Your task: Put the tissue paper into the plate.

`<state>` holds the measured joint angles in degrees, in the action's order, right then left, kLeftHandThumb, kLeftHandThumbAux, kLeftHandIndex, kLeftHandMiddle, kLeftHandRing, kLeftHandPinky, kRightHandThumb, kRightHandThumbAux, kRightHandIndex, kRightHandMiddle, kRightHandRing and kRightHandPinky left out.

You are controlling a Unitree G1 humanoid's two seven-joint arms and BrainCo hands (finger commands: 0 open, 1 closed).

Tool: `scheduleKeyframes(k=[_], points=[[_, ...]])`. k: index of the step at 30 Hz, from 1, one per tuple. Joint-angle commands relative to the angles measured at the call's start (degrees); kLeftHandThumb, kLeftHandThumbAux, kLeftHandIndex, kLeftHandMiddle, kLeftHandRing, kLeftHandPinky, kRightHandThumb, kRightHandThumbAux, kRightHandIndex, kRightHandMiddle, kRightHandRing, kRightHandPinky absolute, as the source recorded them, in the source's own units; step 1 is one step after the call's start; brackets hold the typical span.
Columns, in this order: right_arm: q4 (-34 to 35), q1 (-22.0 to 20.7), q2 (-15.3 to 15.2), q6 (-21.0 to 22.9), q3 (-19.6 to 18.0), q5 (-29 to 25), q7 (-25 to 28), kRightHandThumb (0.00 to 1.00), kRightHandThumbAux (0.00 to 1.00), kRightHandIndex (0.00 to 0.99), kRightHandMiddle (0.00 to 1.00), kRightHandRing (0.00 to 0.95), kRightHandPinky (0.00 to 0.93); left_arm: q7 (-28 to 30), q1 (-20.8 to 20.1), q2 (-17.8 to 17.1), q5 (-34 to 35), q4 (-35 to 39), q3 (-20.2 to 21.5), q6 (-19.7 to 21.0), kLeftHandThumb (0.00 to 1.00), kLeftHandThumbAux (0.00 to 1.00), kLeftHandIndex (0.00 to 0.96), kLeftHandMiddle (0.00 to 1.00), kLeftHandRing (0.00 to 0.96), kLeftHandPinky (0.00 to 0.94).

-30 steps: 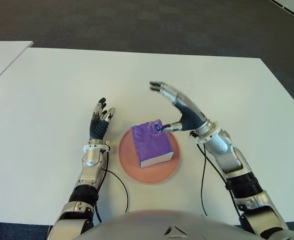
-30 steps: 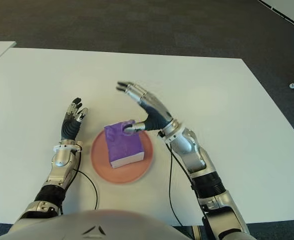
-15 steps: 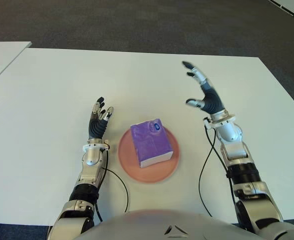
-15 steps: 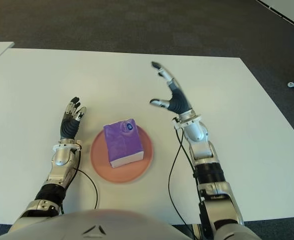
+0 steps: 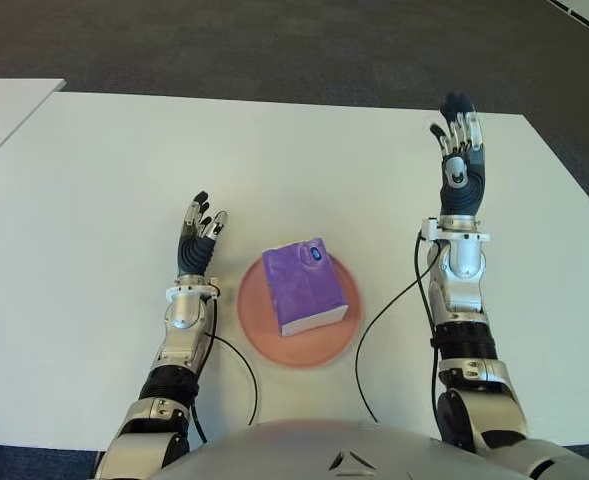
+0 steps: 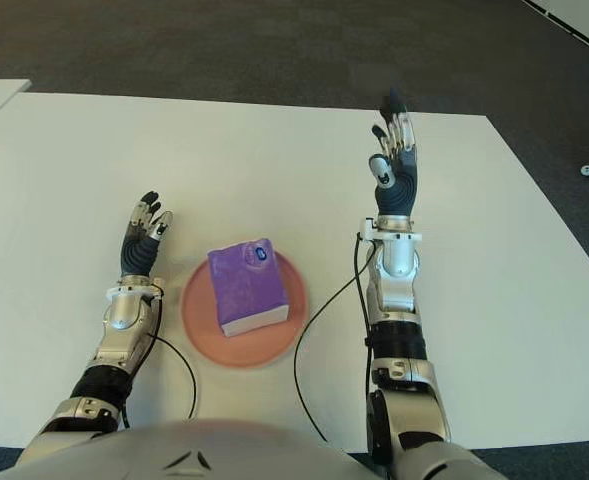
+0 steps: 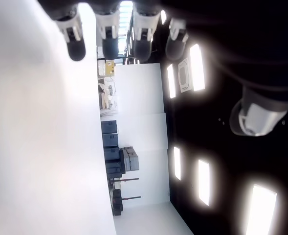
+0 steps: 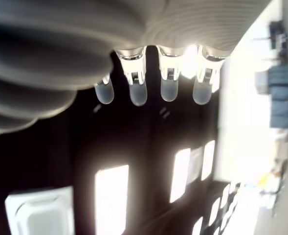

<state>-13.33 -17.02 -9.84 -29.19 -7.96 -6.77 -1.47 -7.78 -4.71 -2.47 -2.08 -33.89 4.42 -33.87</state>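
Observation:
A purple pack of tissue paper (image 5: 303,284) lies flat inside the round orange plate (image 5: 260,331) near the front middle of the white table (image 5: 94,180). My right hand (image 5: 460,152) is raised well to the right of the plate, fingers straight and spread, holding nothing. My left hand (image 5: 200,234) shows just left of the plate with its fingers extended, also holding nothing. Both wrist views show straight fingers against the ceiling and walls of the room.
Black cables (image 5: 374,330) trail from both forearms across the table near its front edge. A second white table (image 5: 4,110) stands at the far left. Dark carpet lies beyond the far edge.
My right hand has swung away from the tissue pack to the right, ending upright with fingers spread. The pack stays in the plate. The left hand has not moved.

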Motion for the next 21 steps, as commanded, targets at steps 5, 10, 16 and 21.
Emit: scheduleKeyframes(k=[5,10,16,21], points=[[-7.3,2.5,3.0,-0.1,-3.3,-1.2,-1.5,0.0,0.354,0.0,0.0,0.0,0.0,0.8,2.8,0.5,0.2,-2.1,0.0,0.5,0.0,0.442,0.0,0.0,0.0,0.0],[-13.4,4.4,4.2,-3.0,-4.7,0.5,-3.3,0.0,0.373,0.0,0.0,0.0,0.0,1.1,2.8,0.5,0.3,-1.8,0.0,0.8,0.0,0.441,0.0,0.0,0.0,0.0],[-21.9,4.4,5.8,-6.8,-4.7,3.7,-6.8,0.0,0.406,0.0,0.0,0.0,0.0,1.2,2.8,0.5,0.6,-1.0,-0.1,1.4,0.0,0.439,0.0,0.0,0.0,0.0],[-28.0,3.6,6.1,-7.8,-3.9,4.6,-7.0,0.0,0.424,0.0,0.0,0.0,0.0,1.1,2.6,0.5,0.5,-0.4,-0.1,2.0,0.0,0.446,0.0,0.0,0.0,0.0]])
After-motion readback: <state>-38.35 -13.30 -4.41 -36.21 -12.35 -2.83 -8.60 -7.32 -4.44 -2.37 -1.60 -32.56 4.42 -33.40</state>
